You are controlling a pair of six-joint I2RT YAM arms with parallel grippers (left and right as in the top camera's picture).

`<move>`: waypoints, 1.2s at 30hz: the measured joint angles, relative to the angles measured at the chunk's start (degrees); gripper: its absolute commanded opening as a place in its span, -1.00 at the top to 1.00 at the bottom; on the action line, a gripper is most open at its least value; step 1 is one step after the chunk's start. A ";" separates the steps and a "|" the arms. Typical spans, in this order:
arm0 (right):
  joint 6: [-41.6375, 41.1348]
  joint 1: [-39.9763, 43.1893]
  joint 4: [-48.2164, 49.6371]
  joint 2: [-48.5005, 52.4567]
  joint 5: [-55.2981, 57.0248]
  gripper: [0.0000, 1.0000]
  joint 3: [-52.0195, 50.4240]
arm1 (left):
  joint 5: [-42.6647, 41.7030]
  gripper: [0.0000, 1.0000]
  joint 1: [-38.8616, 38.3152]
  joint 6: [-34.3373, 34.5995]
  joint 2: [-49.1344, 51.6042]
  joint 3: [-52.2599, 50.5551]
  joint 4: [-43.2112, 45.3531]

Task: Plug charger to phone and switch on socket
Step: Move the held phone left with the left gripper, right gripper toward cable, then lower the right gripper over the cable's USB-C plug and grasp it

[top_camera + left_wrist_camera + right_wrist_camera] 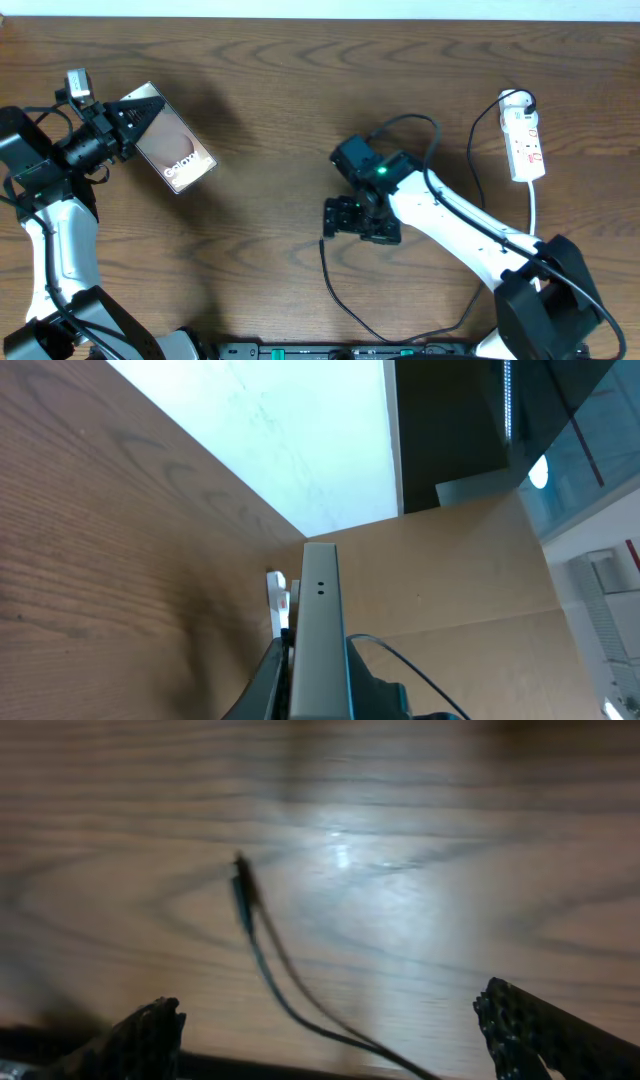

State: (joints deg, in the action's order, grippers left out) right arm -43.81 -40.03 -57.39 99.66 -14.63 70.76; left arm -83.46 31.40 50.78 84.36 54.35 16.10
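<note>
The phone is silvery grey with "Galaxy" text on its screen and is tilted at the far left of the table. My left gripper is shut on its far end. In the left wrist view the phone's thin edge stands between the fingers. The charger, a thin black cable, runs from under my right gripper towards the front edge. In the right wrist view its plug tip lies on the wood, with the open fingers wide on either side of the cable. The socket lies at the far right.
The socket's white cord runs down past my right arm. A second loop of black cable curves behind the right wrist. A black bar lines the table's front edge. In the left wrist view a white wall rises beyond the table.
</note>
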 measured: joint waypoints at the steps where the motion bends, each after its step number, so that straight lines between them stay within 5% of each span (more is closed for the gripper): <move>1: 0.33 -0.59 -0.42 0.59 0.00 -0.86 0.85 | 0.02 0.85 0.00 0.00 0.00 0.00 0.00; 23: 0.87 -8.66 -0.07 9.18 0.96 -0.72 1.84 | 0.24 0.85 0.00 0.00 0.00 0.00 -0.02; 36: 1.07 -8.68 1.33 10.60 1.29 -0.22 2.38 | 0.22 0.85 0.00 0.00 0.00 0.00 -0.02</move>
State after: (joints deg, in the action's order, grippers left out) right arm -42.74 -48.71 -56.05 110.26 -13.34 73.14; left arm -83.24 31.40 50.78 84.36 54.35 16.08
